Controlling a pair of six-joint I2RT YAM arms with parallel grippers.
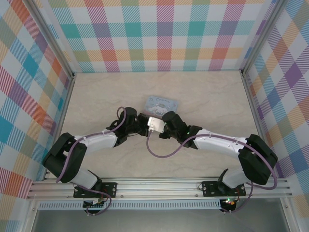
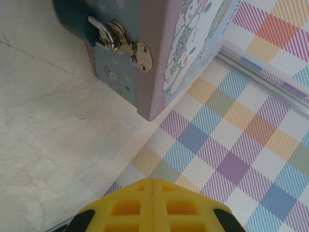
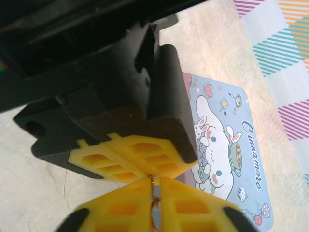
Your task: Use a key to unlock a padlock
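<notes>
Now the left gripper is pressed fully closed, tips meeting the right gripper, whose jaws stand a slit apart around the thin key; whether they grip it I cannot tell. The padlock hangs on the hasp of the tin, near both.

A flat tabletop of pale beige, marble-veined material fills the middle of the top view. Upright pastel checked wall panels hem it in at the left, right and top of the frame, and a silvery slotted metal rail runs along the bottom. The one thing lying directly on it is a pale blue rectangular tin with a cartoon picture on its lid, flat and lid-up just above the centre of the frame. In the left wrist view its side wall, bearing a small silvery hasp, meets the veined surface at upper centre.
</notes>
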